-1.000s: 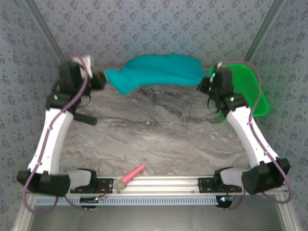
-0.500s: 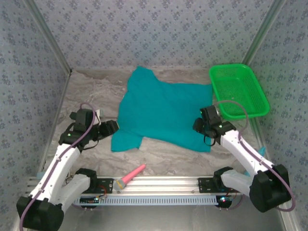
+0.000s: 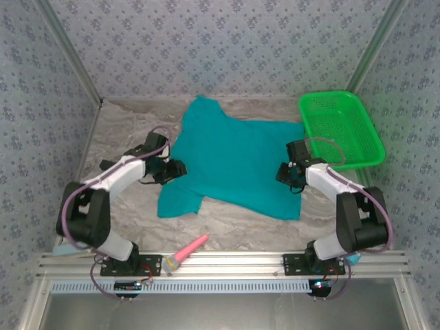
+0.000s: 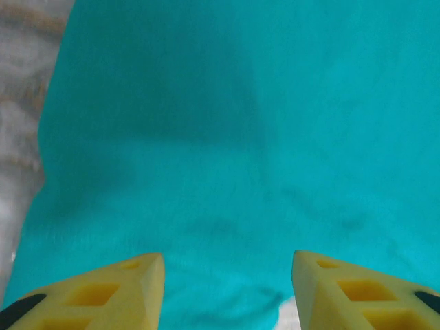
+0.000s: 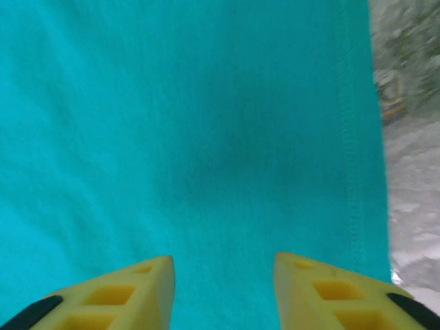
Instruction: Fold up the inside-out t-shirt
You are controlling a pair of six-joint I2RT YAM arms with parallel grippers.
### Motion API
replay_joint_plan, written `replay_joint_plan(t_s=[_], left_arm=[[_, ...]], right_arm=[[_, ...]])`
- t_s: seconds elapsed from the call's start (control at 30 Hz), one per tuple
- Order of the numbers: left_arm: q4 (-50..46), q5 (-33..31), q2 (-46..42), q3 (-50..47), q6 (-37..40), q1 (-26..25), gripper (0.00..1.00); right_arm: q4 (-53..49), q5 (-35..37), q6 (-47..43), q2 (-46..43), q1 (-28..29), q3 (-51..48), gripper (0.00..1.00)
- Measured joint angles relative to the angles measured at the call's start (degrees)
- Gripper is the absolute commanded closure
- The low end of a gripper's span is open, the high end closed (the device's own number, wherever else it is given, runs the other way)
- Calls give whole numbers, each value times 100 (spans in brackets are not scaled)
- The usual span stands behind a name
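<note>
The teal inside-out t-shirt (image 3: 234, 161) lies spread flat on the marbled table, one sleeve pointing to the back, another at the front left. My left gripper (image 3: 175, 169) sits at the shirt's left edge, open; its yellow fingers (image 4: 103, 292) hover over the teal cloth (image 4: 227, 137) with nothing between them. My right gripper (image 3: 285, 172) is at the shirt's right edge, also open, with its fingers (image 5: 337, 292) above the cloth (image 5: 206, 137) beside a stitched hem (image 5: 354, 137).
A green plastic basket (image 3: 340, 130) stands at the back right, close to the right arm. A pink-tipped tool (image 3: 184, 251) lies by the front rail. Patterned walls close in the table on three sides. Bare table (image 3: 227, 220) stretches in front of the shirt.
A second ago both grippers held the shirt stretched in the air at the back. It then dropped flat on the table, the grippers let go, and both have moved to its side edges.
</note>
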Motion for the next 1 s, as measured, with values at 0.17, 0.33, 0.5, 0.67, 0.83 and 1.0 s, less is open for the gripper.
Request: replay_joint_plan(t_s=[0.17,0.33,0.5,0.67,0.83,1.0], left_arm=[[142,-407,1196,802,24,168,73],[61,-592,2232,1746,109,586,80],[-352,-852,3342,3451,350,883,82],[-1102,-1145,4494,5506,769,1027,73],[-1561,-1191,4896,6559,1069,1029,63],[-1657,-1023,4583,6400,1102,944,62]], right_arm=[[282,-92,13,439,372,-85,77],[603,-127,442,522,1274,-85,81],[745,-149,1189,702,2660,59,74],[422,-127,1423,1060,3864,763,54],[31,-9,1036,960,3790,1331,50],[-162,101,192,828,2304,1329,50]])
